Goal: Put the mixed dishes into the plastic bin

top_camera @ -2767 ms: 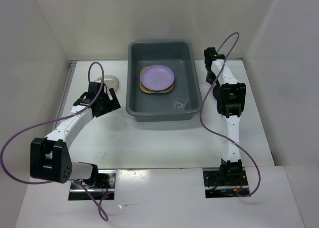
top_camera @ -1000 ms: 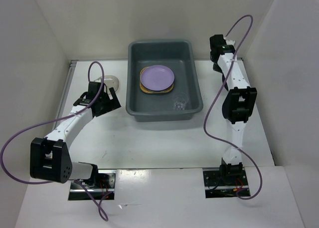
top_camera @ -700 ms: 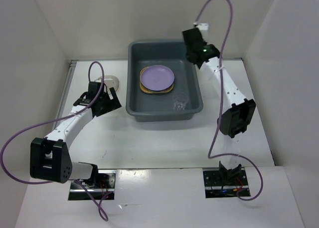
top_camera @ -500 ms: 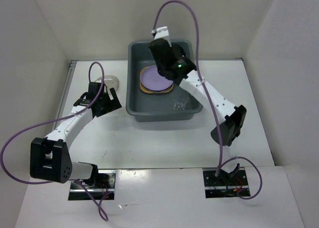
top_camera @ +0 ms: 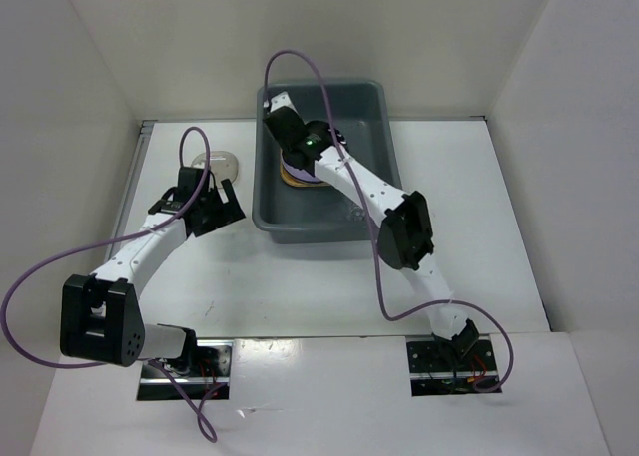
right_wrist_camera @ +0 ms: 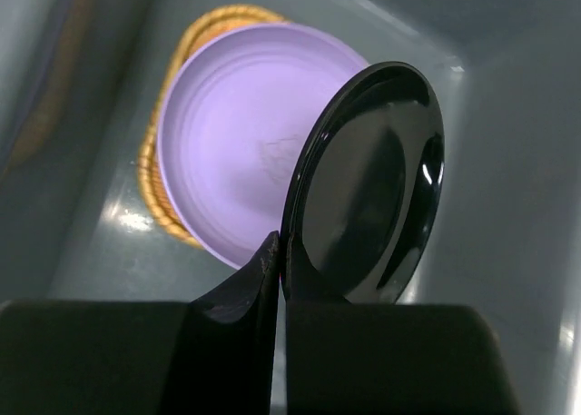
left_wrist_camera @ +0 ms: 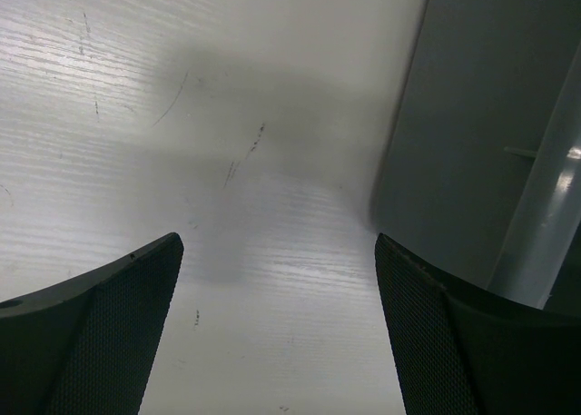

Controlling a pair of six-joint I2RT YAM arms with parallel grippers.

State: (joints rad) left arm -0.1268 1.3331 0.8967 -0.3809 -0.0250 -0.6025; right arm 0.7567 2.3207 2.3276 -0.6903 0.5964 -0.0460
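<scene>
Right claw (right_wrist_camera: 280, 262) is gripping small black dish (right_wrist_camera: 368, 183) over plastic bin (right_wrist_camera: 508, 206)
Dropping it edge-on risks chipping the lilac plate (right_wrist_camera: 227, 174); left claw (left_wrist_camera: 277, 247) is gaping empty.

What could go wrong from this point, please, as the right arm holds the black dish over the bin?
1. The right fingers pinch the small black dish only at its rim, on edge; it could slip and strike the lilac plate below.
2. The open left fingers sit close to the bin wall; reaching for the small beige dish might nudge it.
</scene>
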